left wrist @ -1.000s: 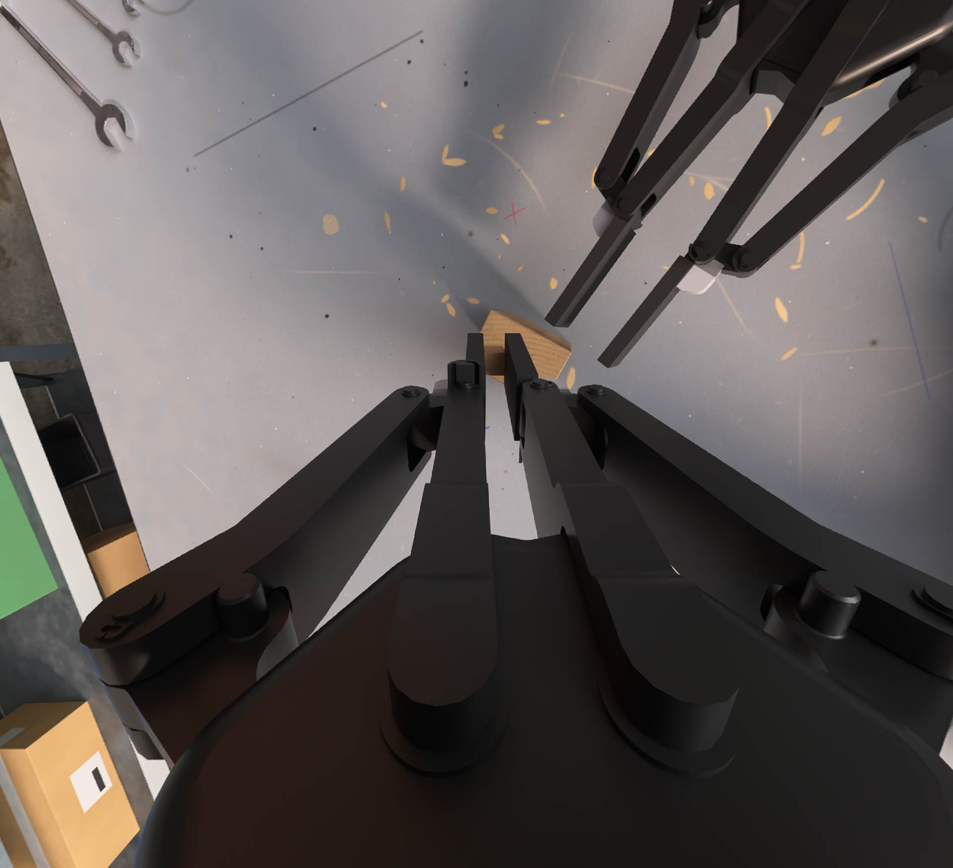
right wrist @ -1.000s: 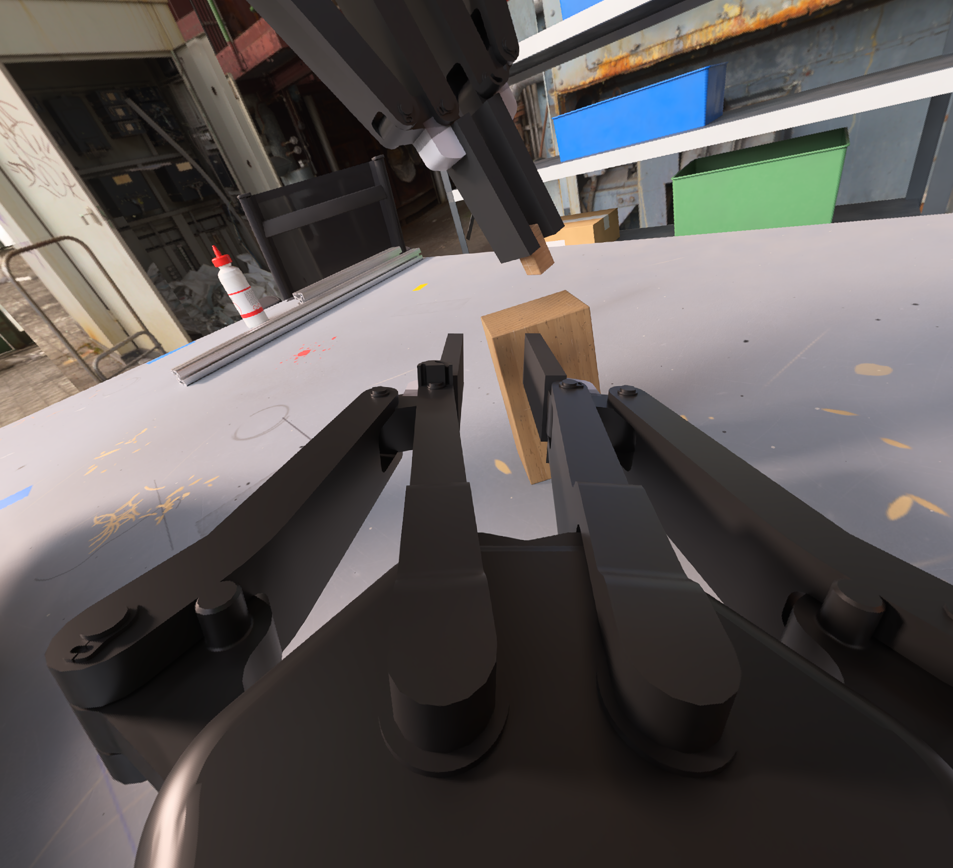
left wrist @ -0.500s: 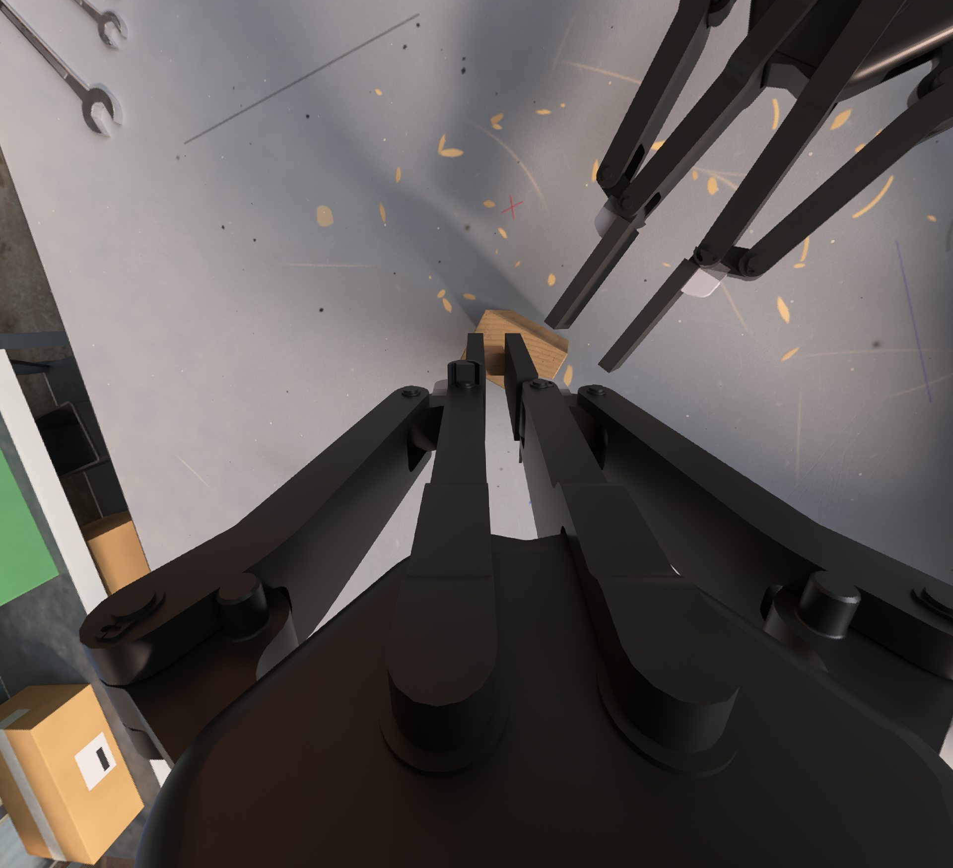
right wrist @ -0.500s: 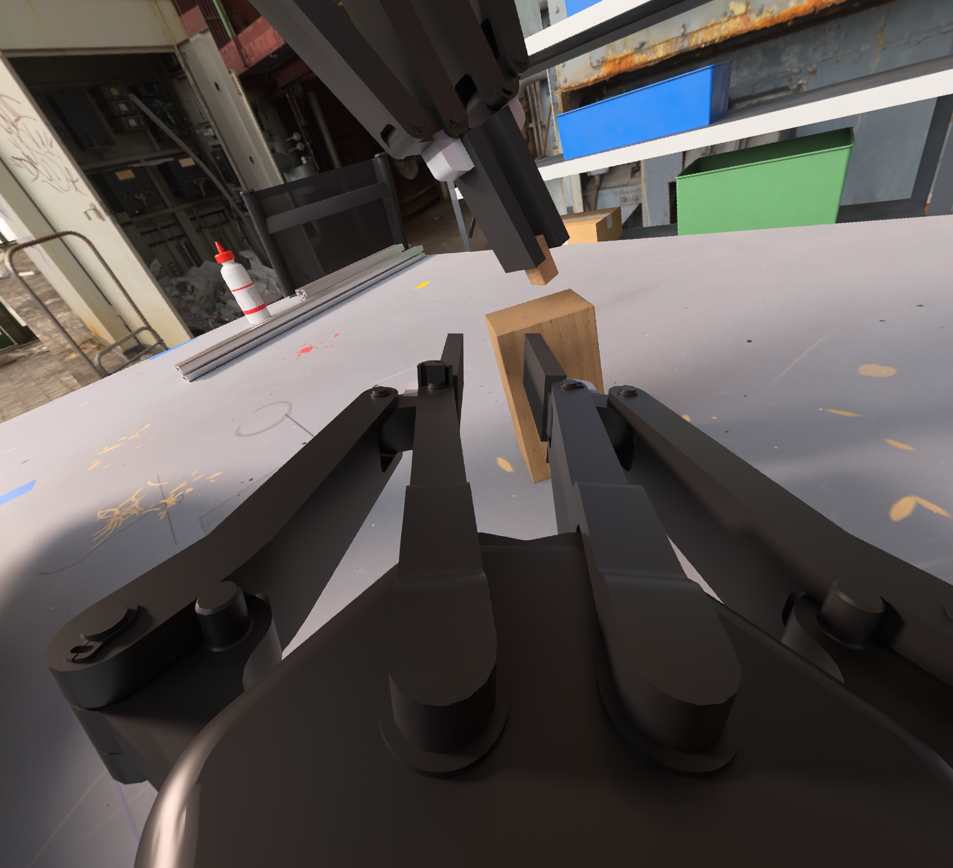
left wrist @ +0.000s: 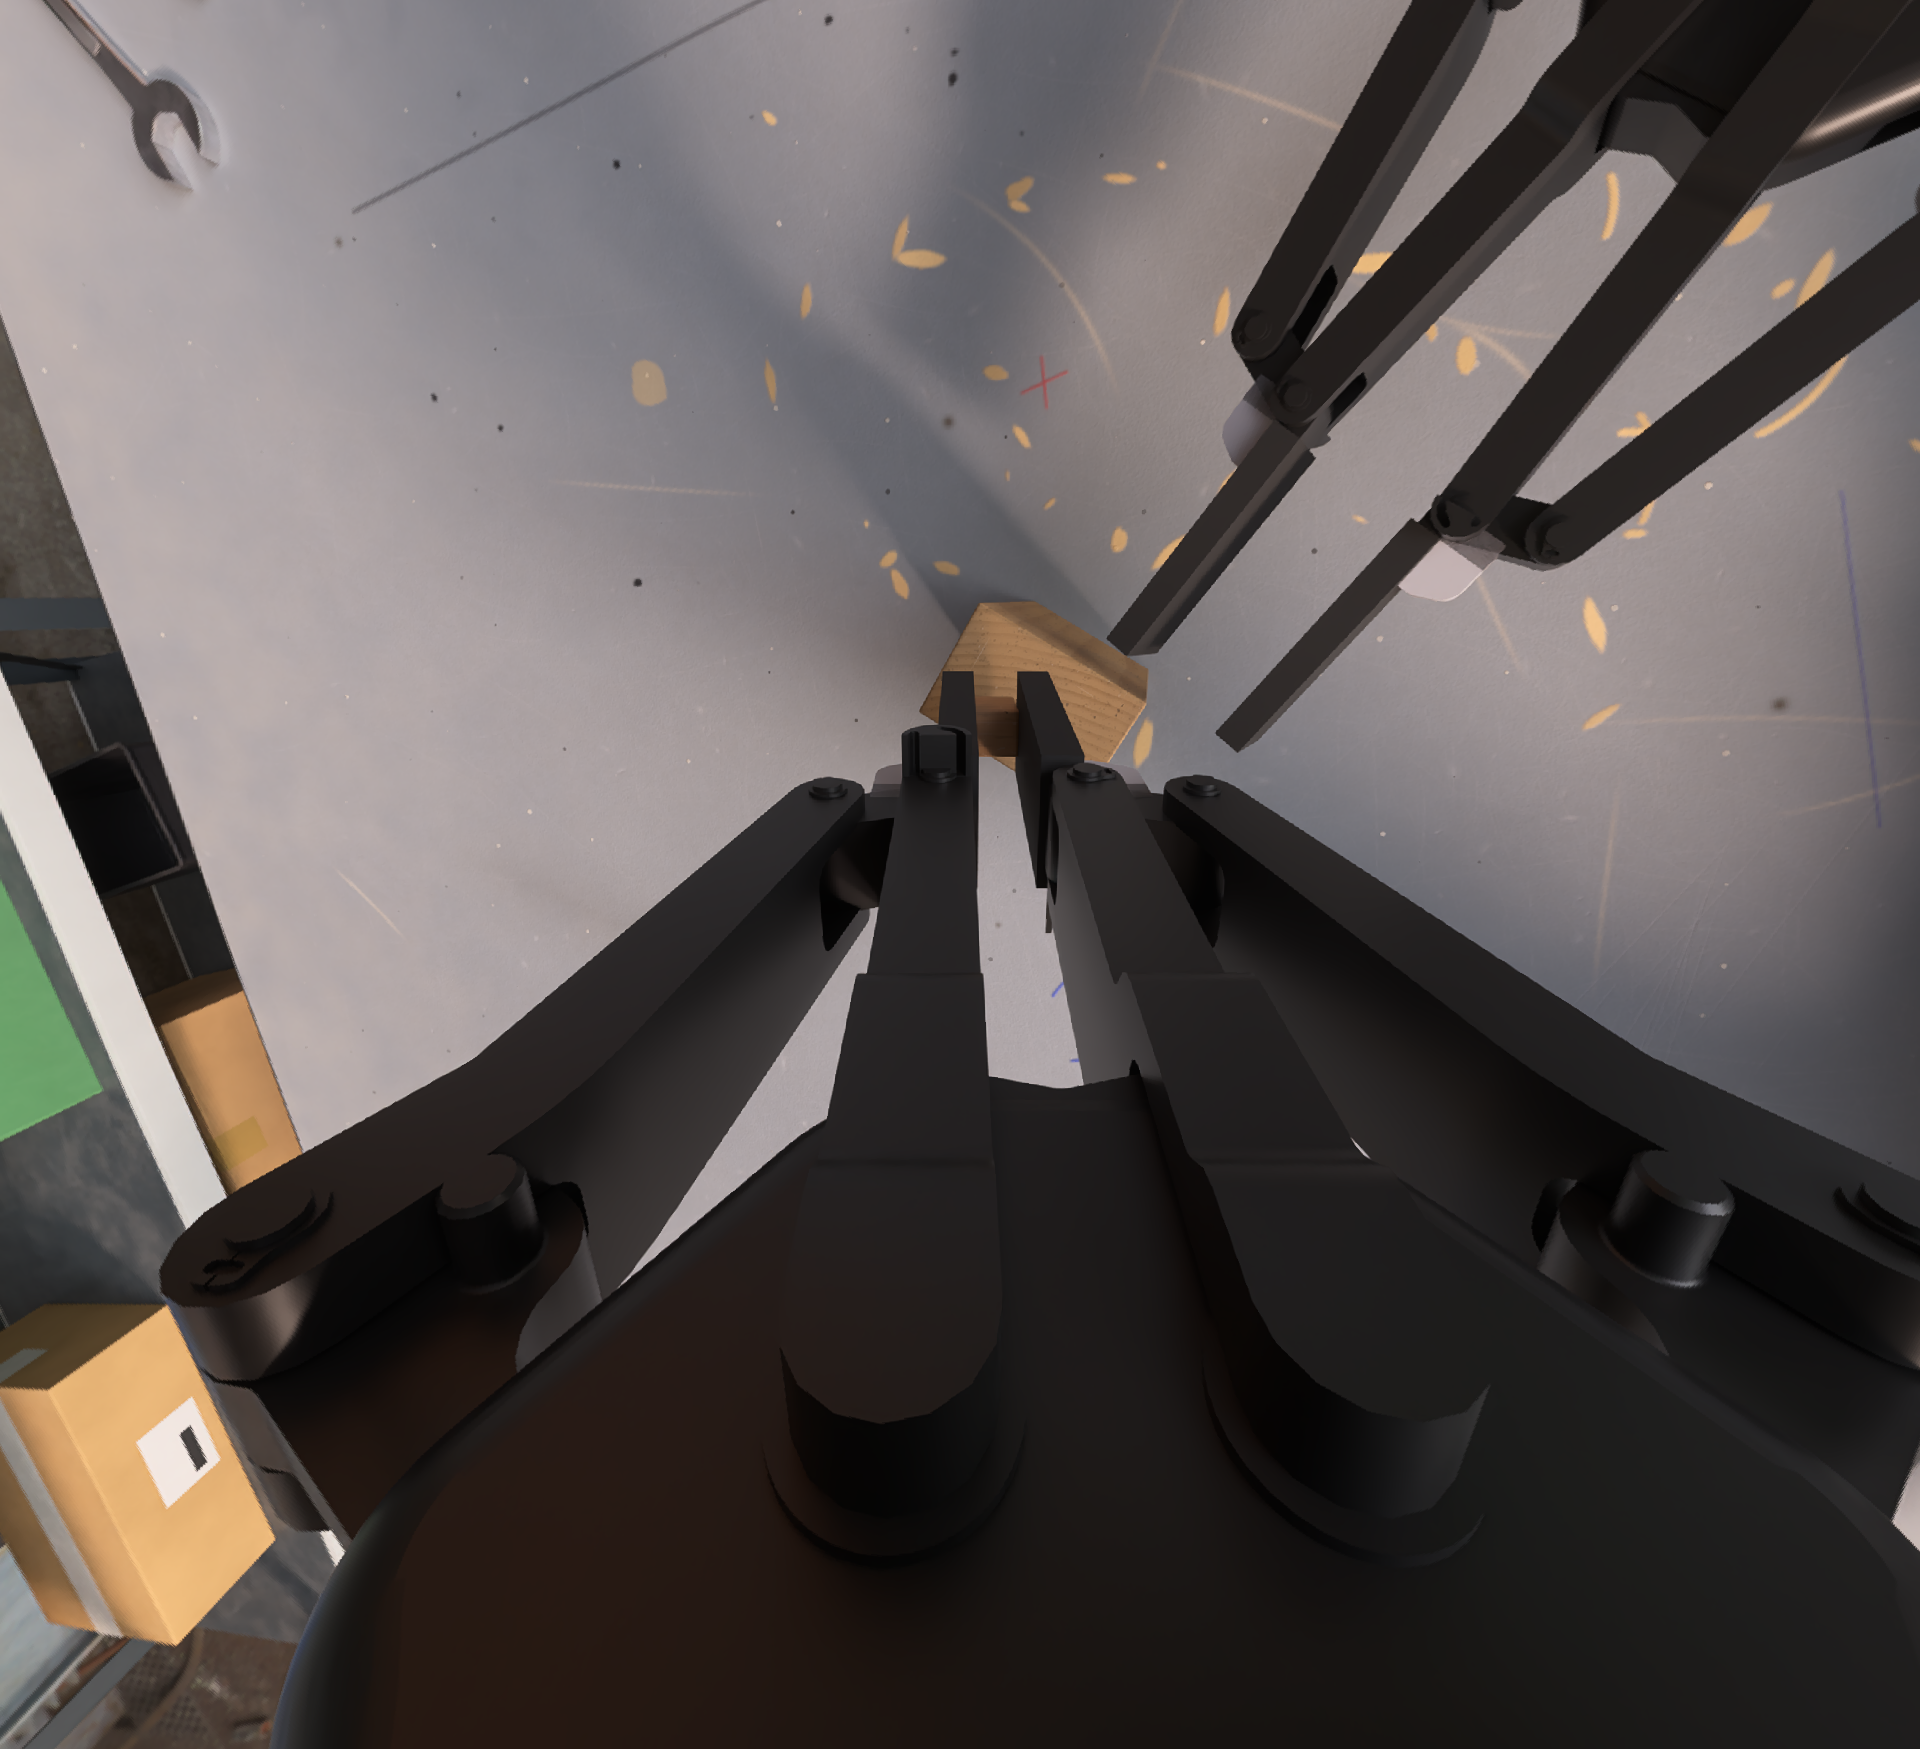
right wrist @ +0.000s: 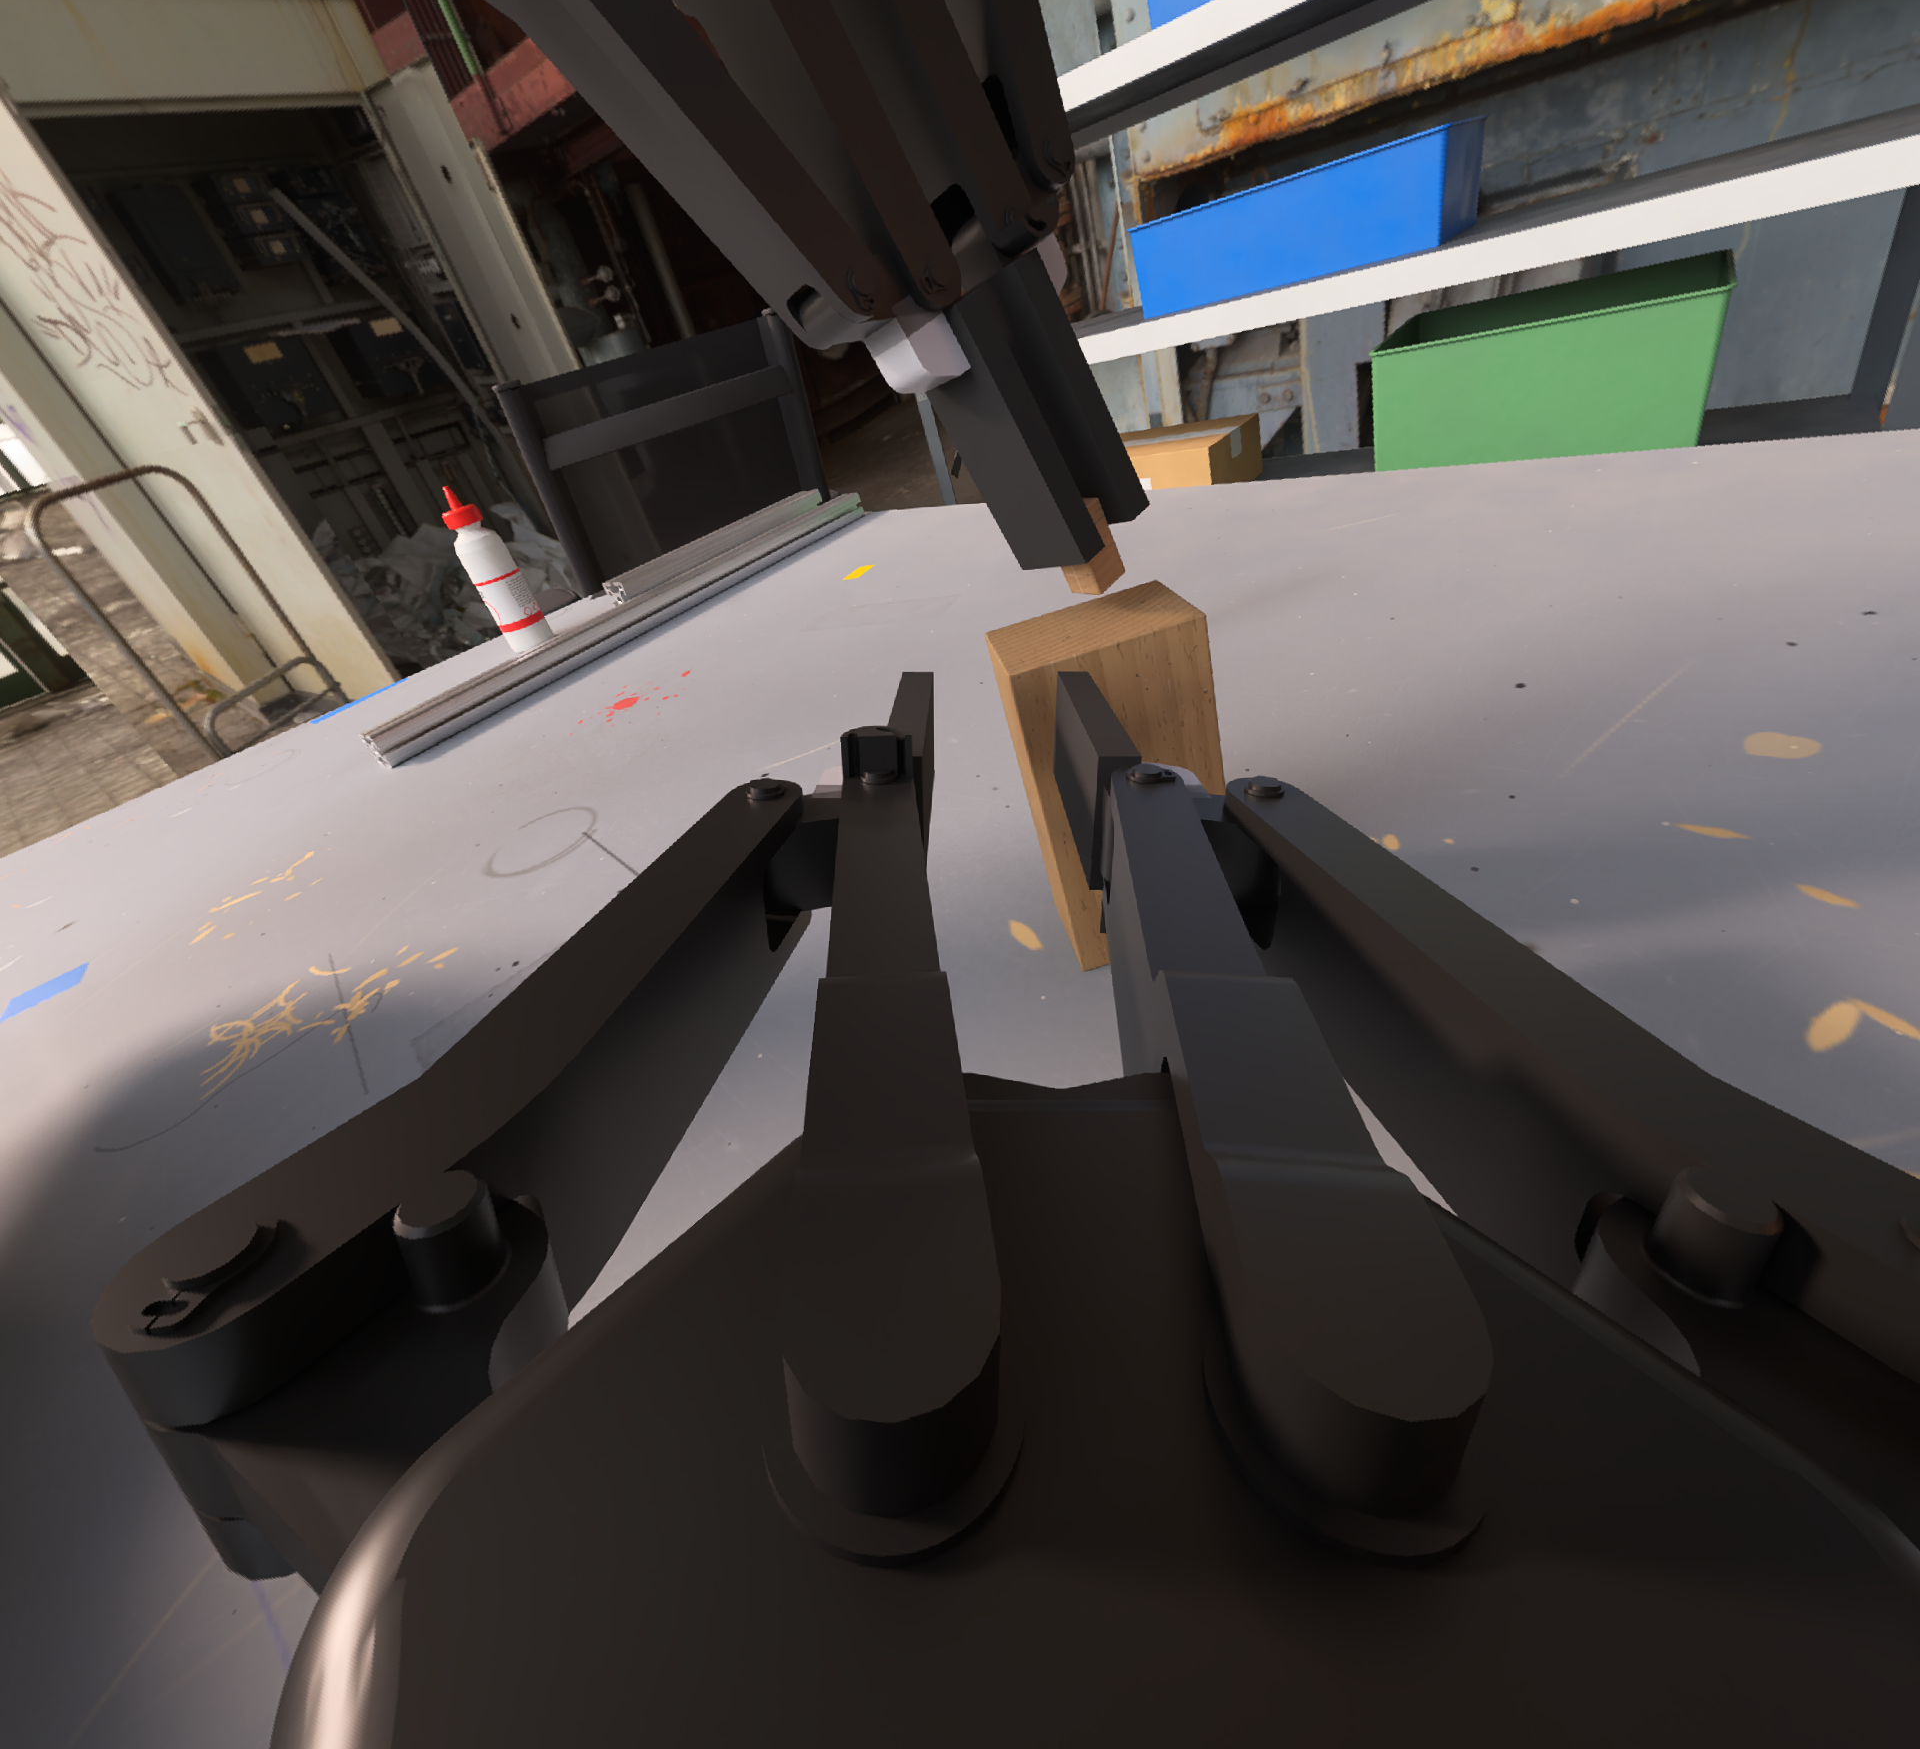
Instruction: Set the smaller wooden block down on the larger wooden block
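The larger wooden block (right wrist: 1143, 691) stands upright on the grey table (right wrist: 416, 920); in the left wrist view its top (left wrist: 1081, 671) shows from above. My left gripper (left wrist: 992, 691) points straight down and is shut on the smaller wooden block (left wrist: 997, 728). In the right wrist view that gripper (right wrist: 1081, 546) holds the small block (right wrist: 1096, 569) just above the larger block's top, with a thin gap. My right gripper (right wrist: 997, 691) is open and empty, low beside the larger block; in the left wrist view its tips (left wrist: 1184, 686) lie by the block's right corner.
Wrenches (left wrist: 156, 130) lie at the table's far left. A glue bottle (right wrist: 494, 577) and an aluminium rail (right wrist: 623, 629) sit at the far edge. Shelves with blue bins (right wrist: 1299, 224), a green bin (right wrist: 1548, 380) and cardboard boxes (left wrist: 114, 1460) stand off the table.
My left gripper has come down a little with the small block, closing the gap to the larger block's top. The right gripper has stayed in place, open.
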Robot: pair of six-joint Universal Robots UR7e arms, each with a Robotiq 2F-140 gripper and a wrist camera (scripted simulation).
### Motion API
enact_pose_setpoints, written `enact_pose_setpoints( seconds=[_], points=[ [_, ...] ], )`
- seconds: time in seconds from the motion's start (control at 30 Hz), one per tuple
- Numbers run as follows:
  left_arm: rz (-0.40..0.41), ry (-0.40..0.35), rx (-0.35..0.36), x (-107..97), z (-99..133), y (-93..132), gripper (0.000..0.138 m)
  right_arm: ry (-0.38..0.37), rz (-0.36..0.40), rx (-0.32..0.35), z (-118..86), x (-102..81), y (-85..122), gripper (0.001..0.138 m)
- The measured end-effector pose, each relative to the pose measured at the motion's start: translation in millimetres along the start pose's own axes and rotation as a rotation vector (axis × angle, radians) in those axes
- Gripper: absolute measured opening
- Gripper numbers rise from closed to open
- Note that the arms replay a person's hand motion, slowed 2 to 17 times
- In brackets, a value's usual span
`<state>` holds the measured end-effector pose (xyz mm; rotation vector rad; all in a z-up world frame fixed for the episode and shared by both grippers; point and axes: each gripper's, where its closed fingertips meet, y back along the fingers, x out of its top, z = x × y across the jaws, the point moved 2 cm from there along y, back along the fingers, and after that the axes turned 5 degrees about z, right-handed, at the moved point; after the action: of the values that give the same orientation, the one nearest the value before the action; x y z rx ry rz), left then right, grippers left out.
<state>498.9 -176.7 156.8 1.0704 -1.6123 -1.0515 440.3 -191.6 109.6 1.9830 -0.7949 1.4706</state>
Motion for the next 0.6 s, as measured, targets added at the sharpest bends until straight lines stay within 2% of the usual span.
enact_pose_setpoints(
  seconds=[0.6],
  points=[
    [-0.009,0.077,0.013,-2.2,-2.0,-2.7,0.011,0.0,-0.001,0.011,-3.6,0.6,-0.1,0.031]
  ],
)
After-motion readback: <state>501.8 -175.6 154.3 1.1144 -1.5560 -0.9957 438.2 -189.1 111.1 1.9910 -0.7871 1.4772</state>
